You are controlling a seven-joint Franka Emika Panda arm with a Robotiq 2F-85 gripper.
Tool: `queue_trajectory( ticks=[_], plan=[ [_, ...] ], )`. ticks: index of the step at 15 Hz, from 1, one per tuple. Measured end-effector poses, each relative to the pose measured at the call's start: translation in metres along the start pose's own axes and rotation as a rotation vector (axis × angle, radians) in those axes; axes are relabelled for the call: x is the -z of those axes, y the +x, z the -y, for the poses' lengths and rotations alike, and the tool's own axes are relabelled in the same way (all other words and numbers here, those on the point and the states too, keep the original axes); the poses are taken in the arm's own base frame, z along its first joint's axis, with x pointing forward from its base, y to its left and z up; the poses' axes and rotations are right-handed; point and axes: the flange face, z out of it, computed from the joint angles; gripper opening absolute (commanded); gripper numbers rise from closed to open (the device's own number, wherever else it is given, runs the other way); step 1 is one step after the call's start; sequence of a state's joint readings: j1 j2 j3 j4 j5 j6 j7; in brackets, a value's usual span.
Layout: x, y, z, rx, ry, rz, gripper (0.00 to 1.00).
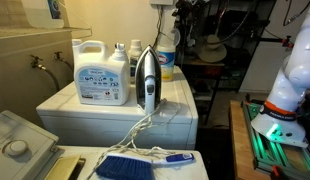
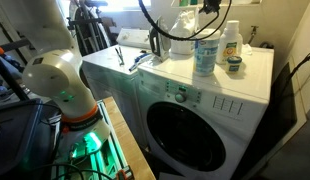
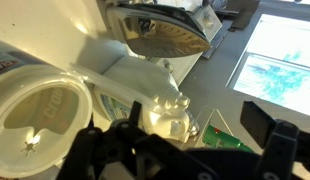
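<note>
In the wrist view my gripper (image 3: 175, 135) is open and empty, its dark fingers wide apart at the lower edge. Between them and just below sits the white plastic top of a bottle (image 3: 165, 105), with a green label (image 3: 223, 142) beside it. A round white tub (image 3: 43, 118) lies to the left. An iron (image 3: 160, 28) stands beyond, its soleplate facing the camera. In an exterior view the iron (image 1: 146, 80) stands upright on the white washer top (image 1: 180, 100). The gripper itself is hard to make out in both exterior views.
A white detergent jug (image 1: 102, 72) and bottles (image 1: 165, 58) stand on the washer. A blue brush (image 1: 125, 166) lies in front. In an exterior view bottles (image 2: 205, 55) and a small can (image 2: 235, 65) stand above the washer door (image 2: 190, 135). The arm base (image 2: 60, 85) glows green.
</note>
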State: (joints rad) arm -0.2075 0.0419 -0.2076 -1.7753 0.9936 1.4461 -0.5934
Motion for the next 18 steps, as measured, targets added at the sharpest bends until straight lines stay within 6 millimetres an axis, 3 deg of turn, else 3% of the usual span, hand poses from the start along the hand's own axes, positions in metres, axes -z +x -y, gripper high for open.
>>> queue_trajectory(
  ticks=[12,18],
  plan=[
    [-0.058,-0.009,0.002,-0.020,-0.129,0.240,1.00],
    [-0.077,-0.017,-0.008,-0.052,-0.202,0.324,1.00]
  ],
)
